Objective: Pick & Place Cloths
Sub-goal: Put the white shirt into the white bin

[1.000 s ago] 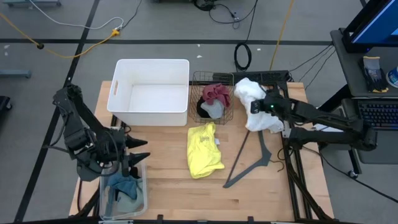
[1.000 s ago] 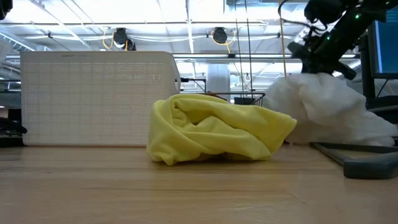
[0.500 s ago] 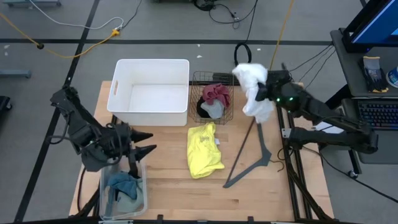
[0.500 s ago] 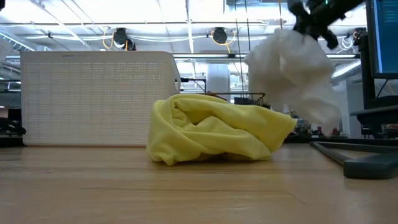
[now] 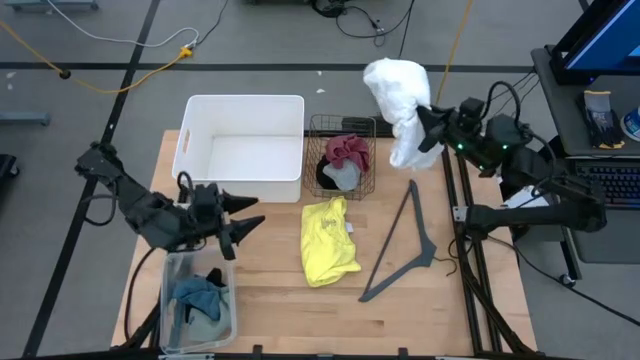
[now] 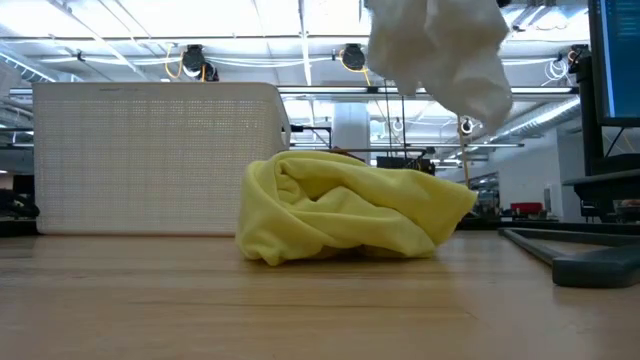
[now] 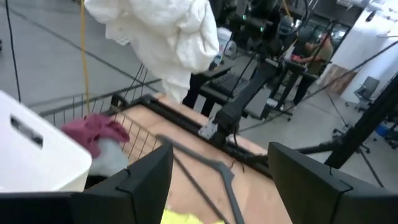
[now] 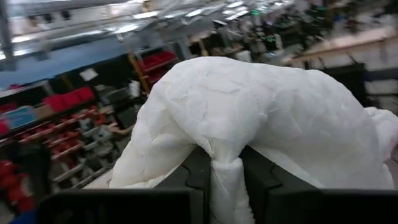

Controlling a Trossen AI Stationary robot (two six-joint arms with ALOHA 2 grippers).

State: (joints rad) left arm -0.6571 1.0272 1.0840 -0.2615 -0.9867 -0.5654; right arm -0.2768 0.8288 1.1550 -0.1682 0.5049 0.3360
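The right hand was clamped on the large white cloth and held it in the air beyond the far right corner of the desk, clear of the desk surface. In the right wrist view, a pinched fold of the fabric sat between the two dark fingers, with the bulk of the cloth ballooning above them. The left hand hovered near the left edge of the desk, just beyond the clear bin, with its fingers spread apart and holding nothing.

The remaining cloths were distributed as follows:
- The yellow cloth lay crumpled at the middle of the desk.
- The maroon cloth and a grey one sat in the wire basket at the far edge.
- A blue-teal cloth lay in the clear bin at the near left corner.
- The white tub at the far left held nothing visible.

Probable faults from this point:
- The grip covered only a narrow fold, so a fast swing could pull the fabric free.
- The hanging tail of the white cloth could snag on the wire basket rim during a low pass.
- The trailing fabric could drag the hanger lying near the right edge.
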